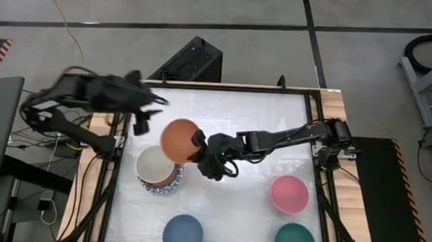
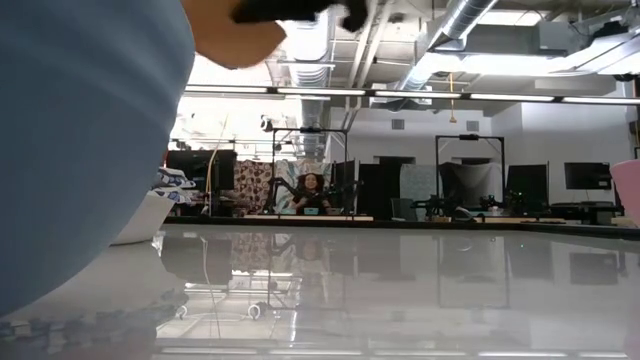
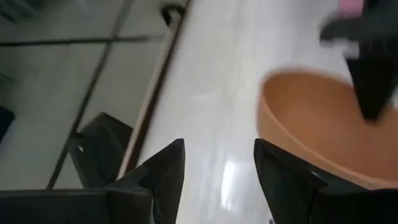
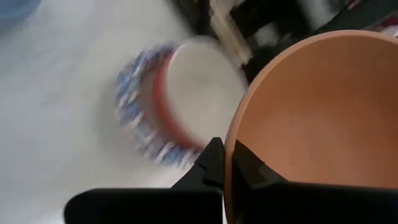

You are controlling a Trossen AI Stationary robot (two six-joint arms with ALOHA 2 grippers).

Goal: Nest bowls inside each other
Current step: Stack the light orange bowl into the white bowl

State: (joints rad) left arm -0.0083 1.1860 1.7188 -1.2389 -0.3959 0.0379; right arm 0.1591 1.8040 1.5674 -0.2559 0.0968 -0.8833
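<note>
An orange bowl [image 1: 178, 137] hangs above the table's middle, with my right gripper [image 1: 200, 144] shut on it. Just near and left of it a stack of bowls [image 1: 159, 170] rests on the table: a beige one inside a red one inside a white one with a blue-patterned rim [image 4: 134, 99]. A pink bowl [image 1: 290, 194], a blue bowl [image 1: 183, 233] and a dark green bowl [image 1: 295, 241] stand singly on the table nearer the front. My left gripper [image 3: 217, 168] is open, raised over the table's far left part [image 1: 146, 116], with nothing between its fingers. My right gripper pinches the orange bowl's rim [image 4: 231, 149] on the side toward the table's right, one finger inside the bowl and one outside. The fingers come from the right, slanting slightly down. The bowl is lifted clear of the table, its bottom [image 2: 230, 40] well above the surface.
The table has a raised wooden frame [image 1: 316, 126] round a white top. The blue bowl [image 2: 80, 130] stands close in front of the low camera. A black box [image 1: 193, 60] sits beyond the far edge. Free room lies in the table's far half and middle right.
</note>
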